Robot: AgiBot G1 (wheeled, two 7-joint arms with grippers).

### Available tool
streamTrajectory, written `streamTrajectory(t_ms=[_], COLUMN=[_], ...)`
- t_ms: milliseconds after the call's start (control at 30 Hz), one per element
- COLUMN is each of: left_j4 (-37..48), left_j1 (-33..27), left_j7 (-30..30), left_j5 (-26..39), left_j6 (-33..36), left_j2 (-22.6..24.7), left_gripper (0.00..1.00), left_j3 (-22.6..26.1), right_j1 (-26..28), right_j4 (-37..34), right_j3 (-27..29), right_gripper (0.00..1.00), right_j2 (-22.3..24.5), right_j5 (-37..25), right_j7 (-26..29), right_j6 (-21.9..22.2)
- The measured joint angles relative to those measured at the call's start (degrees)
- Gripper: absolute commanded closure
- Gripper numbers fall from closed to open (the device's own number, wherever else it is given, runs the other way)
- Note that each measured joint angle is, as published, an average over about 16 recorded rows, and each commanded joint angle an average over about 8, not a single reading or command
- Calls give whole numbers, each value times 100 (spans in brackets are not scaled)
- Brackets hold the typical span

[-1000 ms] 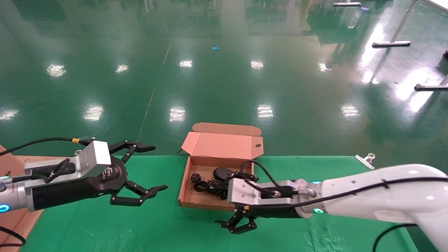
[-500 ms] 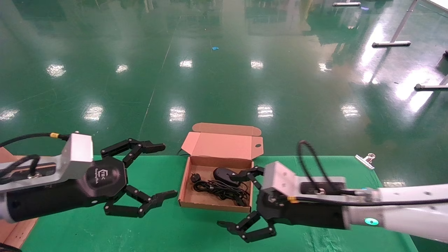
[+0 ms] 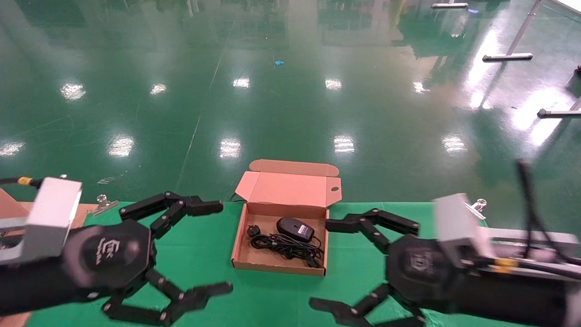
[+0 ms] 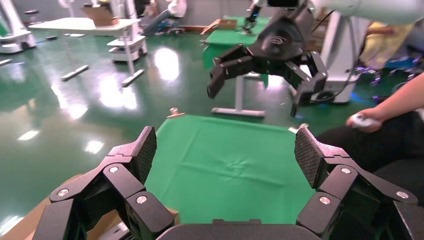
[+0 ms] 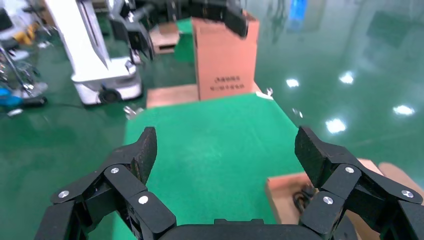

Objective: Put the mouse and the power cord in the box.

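Room: a glossy dark green floor (image 3: 281, 100) with ceiling lights mirrored in it, and metal table legs (image 3: 508, 56) at far right.
Surface: a table under green cloth (image 3: 218, 254), with a small metal clip (image 3: 474, 206) on its far right edge.
Left jaws: the black left gripper (image 3: 213, 247) hangs spread wide and empty, near and left of the box.
Right jaws: the black right gripper (image 3: 320, 263) is likewise splayed apart, holding nothing, near and right of the box.
Box: the shallow brown cardboard mailer box (image 3: 238, 250) sits centre, its hinged lid flap (image 3: 290, 188) standing up at the far side.
Mouse: the small black oval computer mouse (image 3: 295, 228) lies inside the box, toward its far right.
Cord: the loosely coiled black power cord (image 3: 283, 245) lies inside too, just nearer than the mouse, plug (image 3: 253, 230) at far left.
Handling: the mouse looks light, hard and smooth, best pinched across its sides; the cord is limp and likely to sag, best taken at the bundle's middle.
Progress: both items appear already packed.
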Motion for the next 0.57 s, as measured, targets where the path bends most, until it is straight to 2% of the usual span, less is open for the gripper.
streamTrajectory(t_ms=[300,567], left_j4=[-677,-905], left_j1=[323,432], left_j7=[-628,-825], left_j5=[-169,-227], left_j6=[245,330], left_j2=[-164,-219], left_gripper=[0,0], left_j3=[-445,-597], right_j1=[-400,-538], right_j4=[494,663], right_j3=[719,964], right_gripper=[0,0], right_j2=[548,735], right_j5=[626,841], right_j7=[355,467], right_j6=[-553,-742])
